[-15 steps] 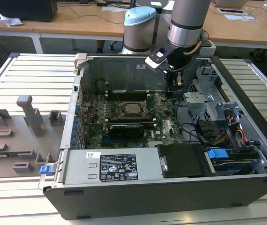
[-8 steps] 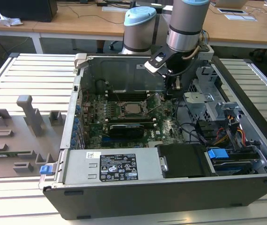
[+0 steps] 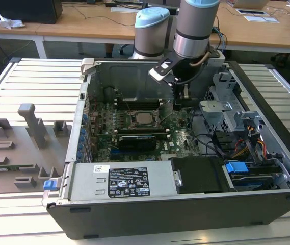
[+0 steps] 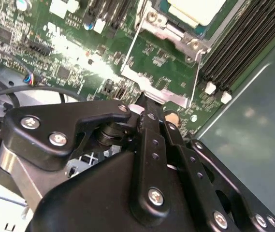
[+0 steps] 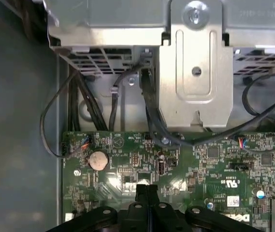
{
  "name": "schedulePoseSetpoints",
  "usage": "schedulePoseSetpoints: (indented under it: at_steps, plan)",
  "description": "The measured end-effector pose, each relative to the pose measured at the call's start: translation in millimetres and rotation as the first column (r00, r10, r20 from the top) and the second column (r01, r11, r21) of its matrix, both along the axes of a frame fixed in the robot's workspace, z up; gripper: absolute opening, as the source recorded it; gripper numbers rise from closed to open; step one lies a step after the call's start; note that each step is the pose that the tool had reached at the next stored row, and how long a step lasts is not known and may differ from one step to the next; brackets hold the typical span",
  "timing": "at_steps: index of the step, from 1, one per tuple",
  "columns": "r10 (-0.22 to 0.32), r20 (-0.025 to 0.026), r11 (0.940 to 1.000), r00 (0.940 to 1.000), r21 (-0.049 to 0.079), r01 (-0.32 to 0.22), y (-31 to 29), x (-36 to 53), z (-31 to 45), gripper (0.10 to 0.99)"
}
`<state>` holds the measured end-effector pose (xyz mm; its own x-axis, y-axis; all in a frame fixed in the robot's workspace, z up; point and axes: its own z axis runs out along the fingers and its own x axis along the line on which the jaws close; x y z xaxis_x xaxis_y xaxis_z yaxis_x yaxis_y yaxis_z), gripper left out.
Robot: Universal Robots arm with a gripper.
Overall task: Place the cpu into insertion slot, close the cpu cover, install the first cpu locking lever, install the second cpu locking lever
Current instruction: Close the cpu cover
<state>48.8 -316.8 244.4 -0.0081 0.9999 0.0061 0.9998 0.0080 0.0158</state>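
Over on the exterior view's left, a grey tray (image 3: 2, 159) sits beside the open computer case (image 3: 134, 219). In the middle of the green board (image 3: 183, 139), the cpu (image 3: 145, 118) lies flat in the insertion slot (image 3: 132, 119), so it needs no holding. Just right of it, the gripper (image 3: 180, 104) is down low. In the second wrist view its fingers (image 4: 149, 145) are pressed together with nothing between them. Their tip is right at the thin metal cover (image 4: 168, 96), likely to push it.

Pale wooden desks (image 3: 83, 23) line the back, behind a slatted light-grey worktable (image 3: 32, 76) under even light.
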Motion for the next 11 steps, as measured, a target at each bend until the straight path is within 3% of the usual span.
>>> schedulePoseSetpoints:
  at_steps: [5, 11]
  plan:
    - [0.000, -0.0001, 1.0000, 1.0000, 0.000, 0.000, 0.0, -9.7, -0.9, 0.106]
    - [0.000, 0.0000, 1.0000, 1.0000, 0.000, 0.000, 0.0, -13.0, -1.4, 0.106]
